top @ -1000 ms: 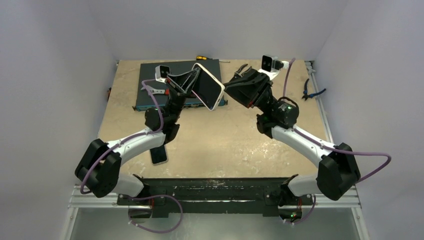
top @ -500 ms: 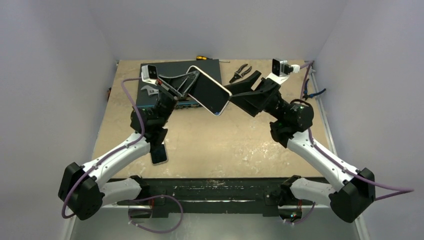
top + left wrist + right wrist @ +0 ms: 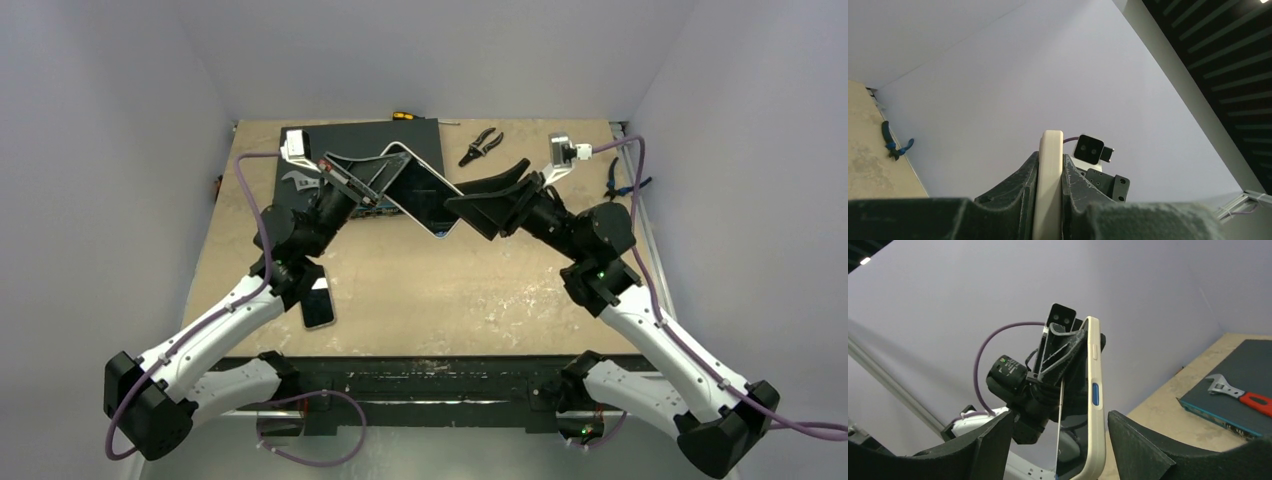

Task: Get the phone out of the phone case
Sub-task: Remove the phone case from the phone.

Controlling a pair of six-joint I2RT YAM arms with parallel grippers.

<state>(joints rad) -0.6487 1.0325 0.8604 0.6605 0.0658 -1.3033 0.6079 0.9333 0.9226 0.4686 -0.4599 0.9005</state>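
While left jaws clamp phone case edge, phone inside, aloft over middle of worktop, right jaws spread wide, straddling free end. Risk: right jaws pinch case too, phone never frees, or slips, drops.

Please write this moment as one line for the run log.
left gripper: shut on cased phone, held above table | right gripper: open, fingers either side of it | removal: not yet done
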